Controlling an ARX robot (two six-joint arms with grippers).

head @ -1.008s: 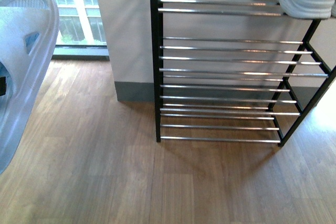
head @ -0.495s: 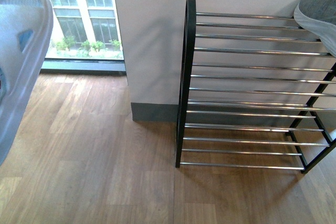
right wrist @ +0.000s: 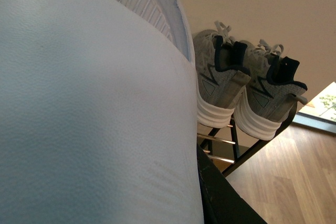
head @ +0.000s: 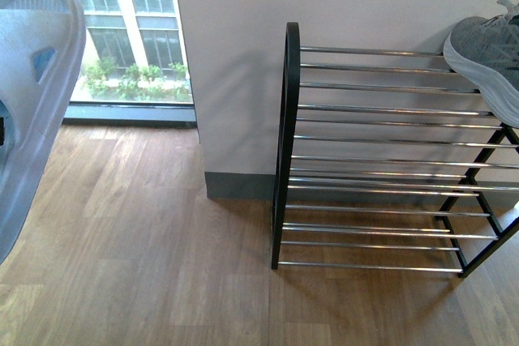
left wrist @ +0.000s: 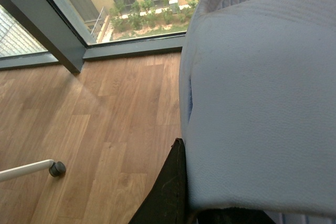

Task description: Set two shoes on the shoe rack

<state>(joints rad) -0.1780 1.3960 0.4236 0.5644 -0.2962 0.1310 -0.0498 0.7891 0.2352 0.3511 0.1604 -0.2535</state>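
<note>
While 2 shoes [right wrist: 247, 87] sit on the shoe rack [head: 285, 143], apart from either end effector (states untellable).

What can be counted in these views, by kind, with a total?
Grey sneakers: 2, side by side on the rack's top tier
Shoe rack: 1
Pale blue basket-like object: 1
Total: 5

The front view looks down at the shoe rack [head: 381, 160] against the wall. The right wrist view, perhaps from low beside it, shares the rack's shoes [right wrist: 247, 87]. The left wrist view faces the window.
</note>
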